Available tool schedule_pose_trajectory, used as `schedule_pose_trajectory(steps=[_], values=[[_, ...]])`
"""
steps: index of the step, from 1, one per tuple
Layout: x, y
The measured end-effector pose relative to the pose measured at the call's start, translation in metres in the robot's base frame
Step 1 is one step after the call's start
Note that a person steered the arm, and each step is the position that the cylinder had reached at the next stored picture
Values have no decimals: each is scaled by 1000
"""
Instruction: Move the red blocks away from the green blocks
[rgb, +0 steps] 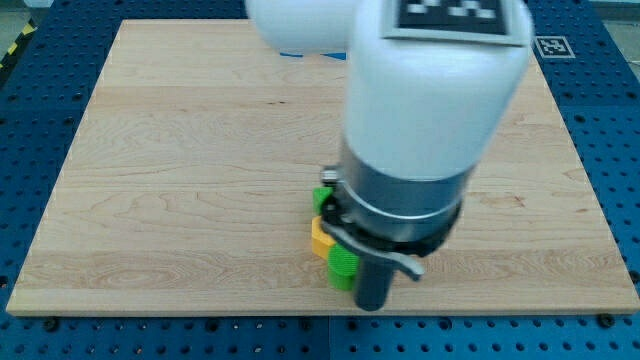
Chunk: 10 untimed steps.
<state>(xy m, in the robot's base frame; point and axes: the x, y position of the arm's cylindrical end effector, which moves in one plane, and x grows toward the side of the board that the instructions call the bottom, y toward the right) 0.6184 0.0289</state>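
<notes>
A green block (343, 266) lies near the view's bottom, just left of the dark rod. A yellow block (322, 238) sits against its upper left. Another green block (323, 197) shows above the yellow one, partly hidden by the arm. My tip (371, 305) is at the rod's lower end, just right of and slightly below the lower green block, close to it. No red block is visible; the white and grey arm body (430, 110) hides the board to the right of these blocks.
The wooden board (180, 170) lies on a blue perforated table (40, 90). The board's bottom edge runs just below my tip.
</notes>
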Motion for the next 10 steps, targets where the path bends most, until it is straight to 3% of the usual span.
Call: schedule_pose_trajectory(steps=[2,4,6,9,10], values=[[-9,-18],[-45,36],[-55,50],[-61,5],[-81,0]])
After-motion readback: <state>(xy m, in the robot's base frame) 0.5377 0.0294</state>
